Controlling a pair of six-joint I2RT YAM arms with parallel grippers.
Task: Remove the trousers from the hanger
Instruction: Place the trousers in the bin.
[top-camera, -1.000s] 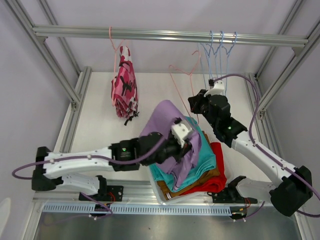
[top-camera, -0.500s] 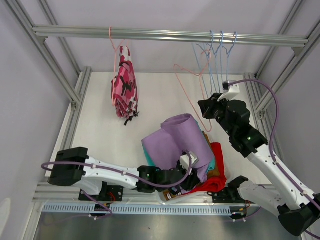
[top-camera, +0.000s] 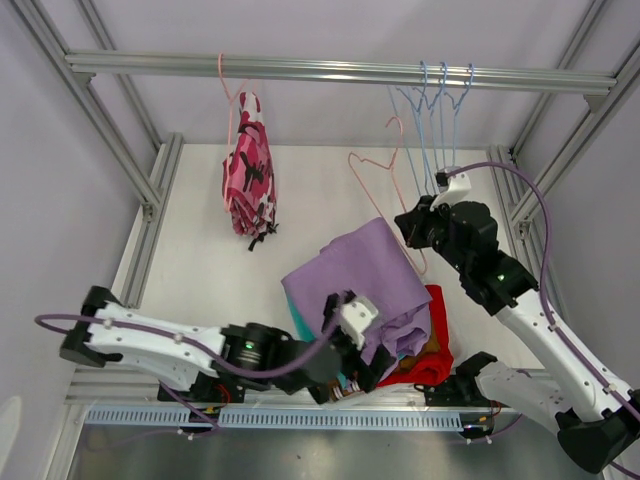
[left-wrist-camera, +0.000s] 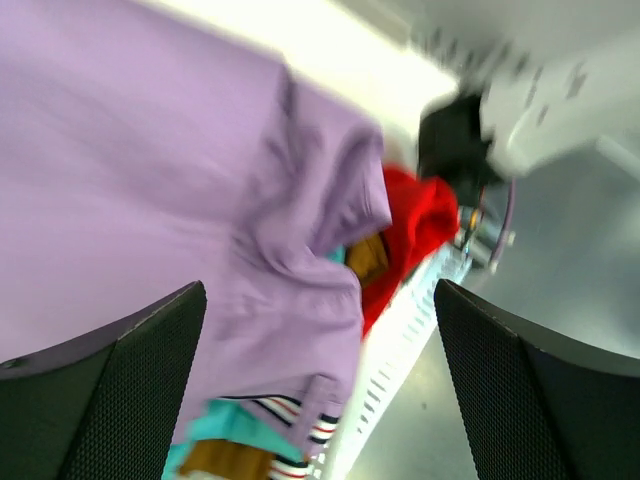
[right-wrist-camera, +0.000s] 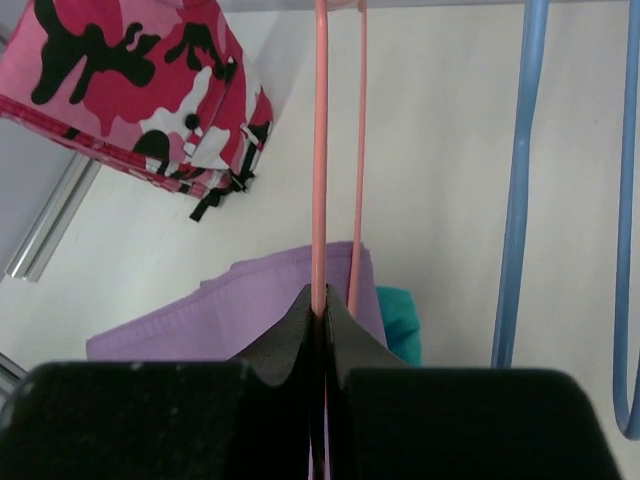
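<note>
Top external view: a pile of folded trousers sits on the table (top-camera: 200, 240) at its near edge, between the two arm bases. The lilac trousers (top-camera: 365, 270) lie rumpled on top, with the red trousers (top-camera: 437, 308) showing at the pile's right side and a sliver of the teal trousers (top-camera: 298, 325) at its left. The left gripper (top-camera: 355, 350) is at the near edge of that pile, over the lilac cloth, jaws spread wide and gripping nothing. The pink camouflage trousers (top-camera: 250, 165) hang from the rail (top-camera: 330, 68) at the far left, well apart from both claws. The right gripper (top-camera: 415, 228) is raised by the blue hangers (top-camera: 440, 110), pinching a bare pink hanger (top-camera: 385, 165)

Left wrist view: both fingers (left-wrist-camera: 130, 380) stand far apart at the frame's lower corners. The lilac cloth fills the space ahead of them, unpinched. Past its fold are the red pair and a bit of the mustard-brown trousers (left-wrist-camera: 368, 255), with teal at the bottom

Right wrist view: the jaws are closed tight on the pink hanger's wire, blue hanger wires to the right. The camouflage pair is at the upper left, the lilac and teal pairs on the table below
</note>
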